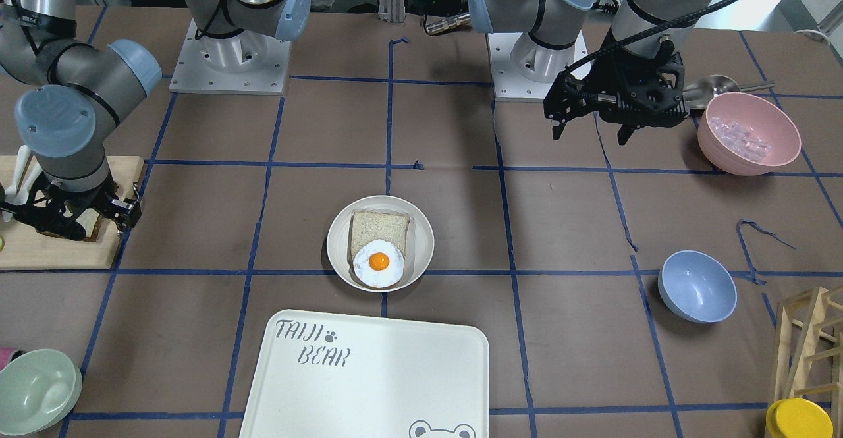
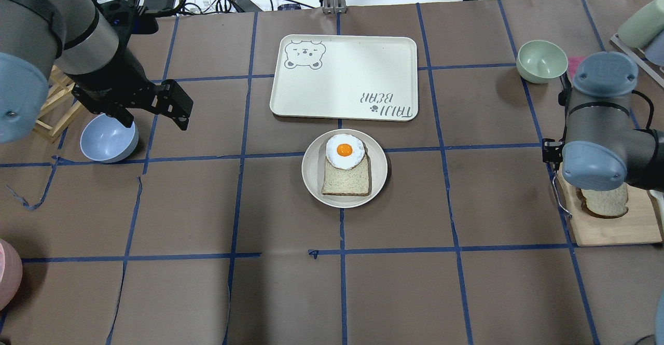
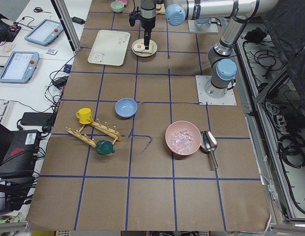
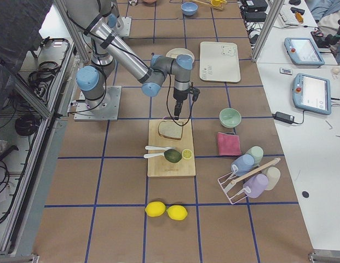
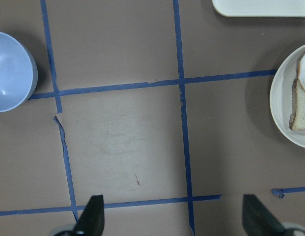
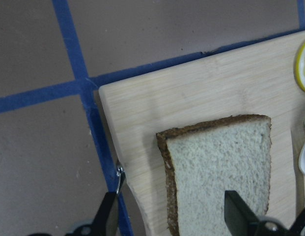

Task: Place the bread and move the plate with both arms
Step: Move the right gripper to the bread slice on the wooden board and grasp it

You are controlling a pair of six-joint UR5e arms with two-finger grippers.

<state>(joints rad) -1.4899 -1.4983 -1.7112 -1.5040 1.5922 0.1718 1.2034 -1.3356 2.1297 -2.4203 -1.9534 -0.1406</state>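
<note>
Front view gives you one plate [image 1: 339,244] mid-table, one slice [image 1: 379,227] and one egg [image 1: 378,263] in it, tray [image 1: 395,372] just toward your edge. Overhead: the bread [image 2: 604,203] lies on the board [image 2: 607,232] at the right end. Left wrist: left gripper [image 5: 174,216] spread wide over bare paper. Right wrist: right gripper [image 6: 174,212] spread, straddling the bread's crusted side.

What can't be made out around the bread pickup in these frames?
- bread: cut off by the bottom edge of the right wrist view. In the overhead view, the right arm covers only its upper part.
- right gripper: open over the bread, but contact cannot be told because only the fingertips show.
- plate: cut off by the left wrist view's right edge.
</note>
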